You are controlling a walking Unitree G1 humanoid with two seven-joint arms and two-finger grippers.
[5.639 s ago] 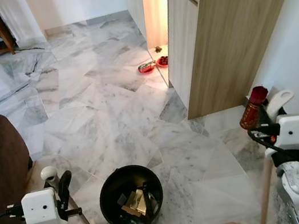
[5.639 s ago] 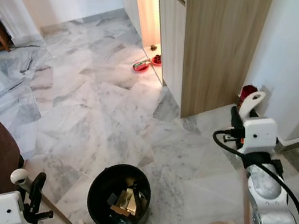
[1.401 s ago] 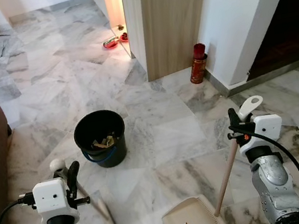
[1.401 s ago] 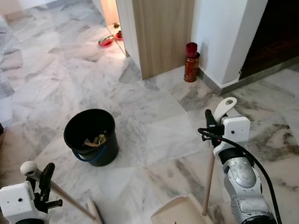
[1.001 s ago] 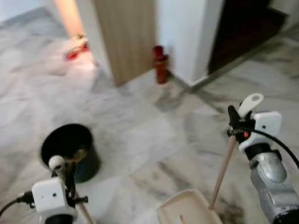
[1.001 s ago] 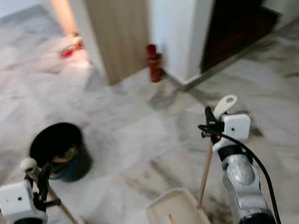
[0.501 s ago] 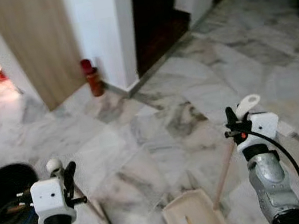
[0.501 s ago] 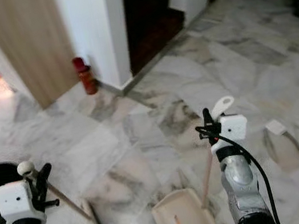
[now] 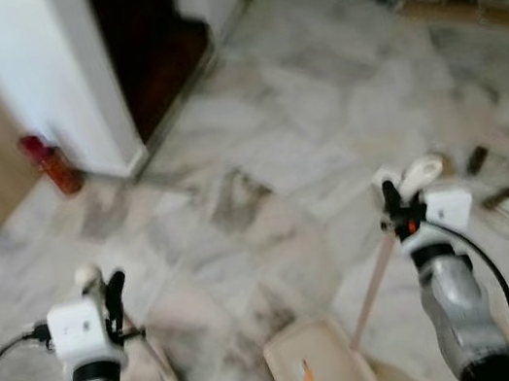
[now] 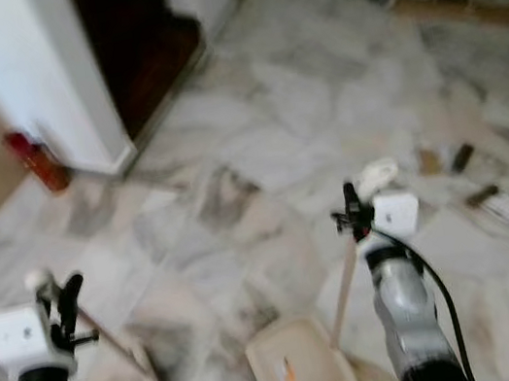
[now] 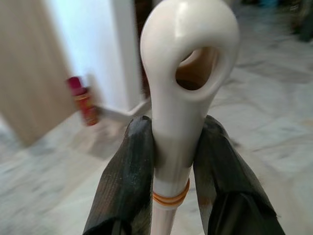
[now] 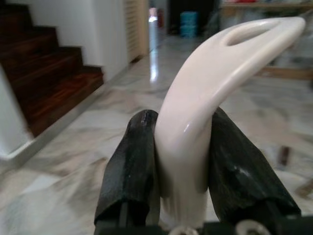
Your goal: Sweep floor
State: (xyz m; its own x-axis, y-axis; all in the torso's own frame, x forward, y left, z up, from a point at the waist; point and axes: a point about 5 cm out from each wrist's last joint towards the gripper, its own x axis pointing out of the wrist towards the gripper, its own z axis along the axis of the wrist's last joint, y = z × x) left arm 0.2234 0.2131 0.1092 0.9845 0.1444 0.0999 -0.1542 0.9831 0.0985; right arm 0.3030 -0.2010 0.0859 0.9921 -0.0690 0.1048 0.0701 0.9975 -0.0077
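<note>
Swung round to the right since half a second back, so camera shift and not stuff moving: black bucket that sat at the lower left edge now mostly gone from frame, staircase [image 9: 151,51] and red can [image 9: 55,164] slid over to the upper left, and a scatter of litter [image 9: 497,197] come into view on the marble floor [image 9: 254,131] at the right. All pretty blurry from the turn.

Left gripper [image 9: 110,293] low on the left, fingers [image 11: 128,181] clamped tight either side of the broom [image 9: 156,361] just under its white looped handle end, orange band right below the pinch point. Stick slanting down to the right, brush head resting on the floor just ahead of the left arm.

Right gripper [image 9: 394,207] out at the right, both fingers [image 12: 132,166] squeezed shut round the curved cream grip of the dustpan [image 9: 316,372]. Wooden pole angling down and left from there to the cream pan, which sits flat on the floor between the two arms, small orange mark on its face.

Litter lying well right of the pan, past the right gripper: a couple of dark bits and a pale flat piece, too smeared to name. Red can standing against the foot of the white wall [image 9: 27,73], dark wooden steps just beside it.
</note>
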